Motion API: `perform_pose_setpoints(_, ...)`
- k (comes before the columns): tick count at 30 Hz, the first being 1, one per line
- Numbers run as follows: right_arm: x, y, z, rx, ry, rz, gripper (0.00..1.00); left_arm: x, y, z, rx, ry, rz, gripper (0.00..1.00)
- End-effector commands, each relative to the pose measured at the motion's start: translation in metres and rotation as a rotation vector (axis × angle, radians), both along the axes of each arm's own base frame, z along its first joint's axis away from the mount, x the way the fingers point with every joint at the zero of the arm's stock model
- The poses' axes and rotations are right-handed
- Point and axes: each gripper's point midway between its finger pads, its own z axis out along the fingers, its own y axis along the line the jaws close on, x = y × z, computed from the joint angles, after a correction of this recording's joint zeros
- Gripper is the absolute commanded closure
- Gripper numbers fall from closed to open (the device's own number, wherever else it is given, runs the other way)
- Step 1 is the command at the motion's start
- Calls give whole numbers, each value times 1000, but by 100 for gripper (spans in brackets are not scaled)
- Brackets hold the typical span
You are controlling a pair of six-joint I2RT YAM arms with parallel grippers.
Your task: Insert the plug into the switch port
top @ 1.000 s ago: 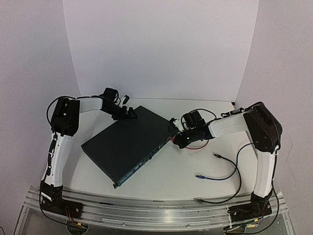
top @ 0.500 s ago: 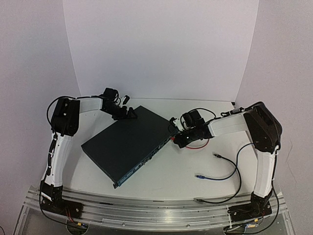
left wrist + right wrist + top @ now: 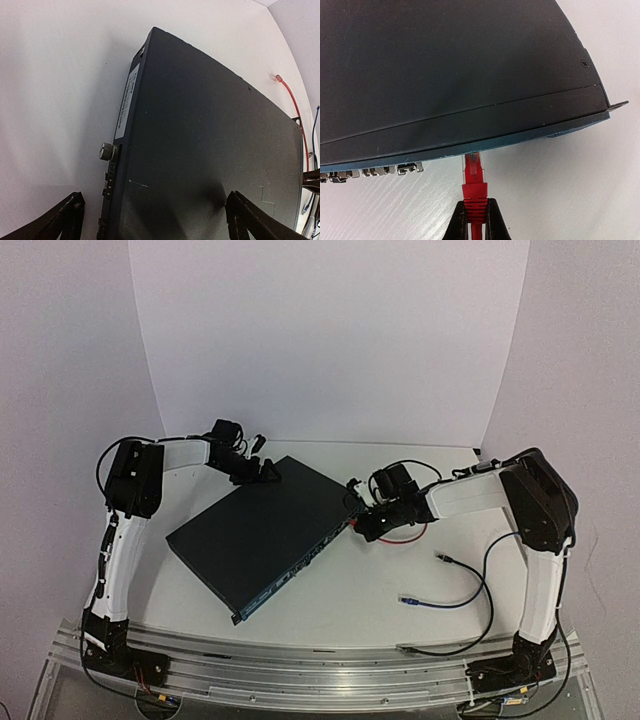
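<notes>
The red plug [image 3: 473, 182] is pointing its clear tip up against the thin front face of the switch [image 3: 445, 75], just to the right of a row of small sockets. Whether the tip is sitting inside a port cannot be told, as the switch's top edge is hiding it. The right claw [image 3: 475, 215] is pinching the plug's red boot from both sides, its fingers nearly closed on it, with the red cable [image 3: 410, 538] trailing away behind.

The switch is lying flat and skewed across the middle of the white worktop [image 3: 380, 590], its socket face turned toward the right arm.

At the switch's far corner, the left claw [image 3: 155, 210] is standing wide open and gripping nothing. One of its fingers is hanging over the bare worktop and the other over the dark top panel.

Nearer the right arm's base, a blue cable [image 3: 450, 600] and a black cable [image 3: 470, 640] are lying loose, well apart from the switch.
</notes>
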Motion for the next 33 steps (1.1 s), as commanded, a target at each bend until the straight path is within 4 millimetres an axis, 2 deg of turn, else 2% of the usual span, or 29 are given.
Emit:
perform_pose_setpoints(1,21,23,67,120,-159,11,100,-3,0,-5,4,22,-18,2)
perform_pose_setpoints(11,30,28,46,106,-136,-3,100,-9,-5,-6,-29,41,-52,4)
perform_pose_setpoints(24,40,41,37,134,-126,8,100,-37,-18,-14,-103,117,-185,11)
perform_pose_setpoints(33,41,40,50,135,-148,7,100,-51,-29,-18,-110,106,-286,13)
